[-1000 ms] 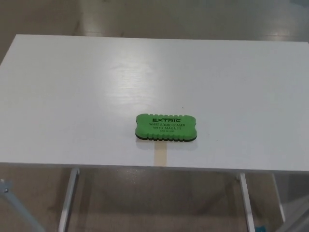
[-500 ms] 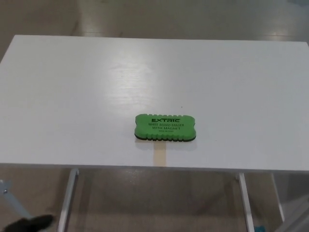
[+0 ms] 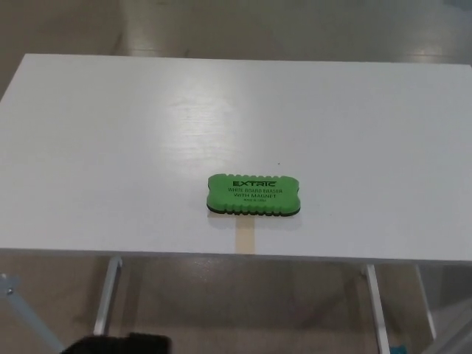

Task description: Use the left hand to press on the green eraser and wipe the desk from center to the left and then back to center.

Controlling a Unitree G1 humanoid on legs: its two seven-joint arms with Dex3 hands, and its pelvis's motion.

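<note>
Black and blurred, a piece of the robot pokes up at the bottom edge of the head view, left of centre and below the near rim of the desk. It comes in from the robot's left side, so it is probably the left hand or forearm, but too little shows to tell whether its fingers are spread or closed, or how it is posed. It touches nothing and holds nothing visible, and it lies well apart from the eraser.

The white desk fills most of the picture. The green eraser lies flat on it, near the front edge and about at the centre, its printed side up and its long side running left to right. The right hand does not show.
</note>
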